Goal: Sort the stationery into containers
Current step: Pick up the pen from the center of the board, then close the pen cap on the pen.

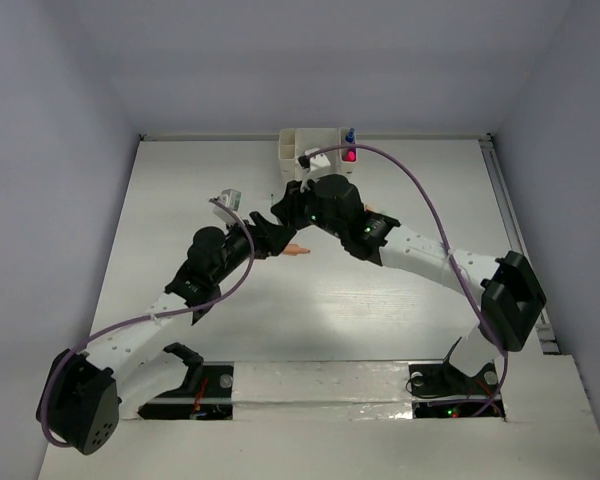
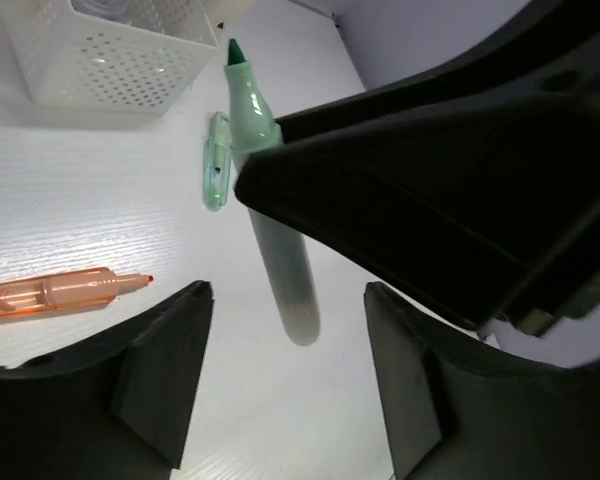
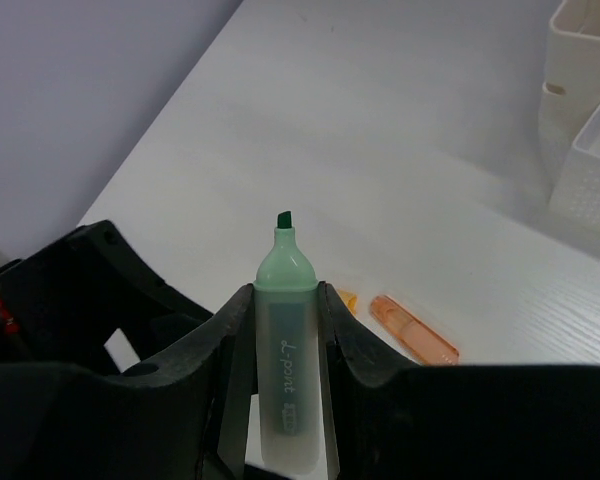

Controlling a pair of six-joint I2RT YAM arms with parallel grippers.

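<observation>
An uncapped mint green marker (image 3: pixel 285 350) is pinched by its barrel in my right gripper (image 3: pixel 285 290), tip pointing away. The left wrist view shows the same marker (image 2: pixel 280 260) sticking out of the right gripper's black body, its blunt end hanging just ahead of my left gripper (image 2: pixel 290 290). The left gripper is open, with nothing between its fingers (image 2: pixel 170 370). Another mint green marker lies on the table beyond the tip. A peach marker (image 2: pixel 50 293) lies flat to the left. From above, both grippers meet mid-table in front of the white organizer (image 1: pixel 310 150).
A perforated white basket wall (image 2: pixel 110 60) of the organizer stands beside the other mint green marker. A blue-capped bottle (image 1: pixel 350 133) and a pink item (image 1: pixel 350 155) sit at the organizer's right side. Purple cables loop over both arms. A peach marker (image 3: pixel 412 328) lies under the left gripper.
</observation>
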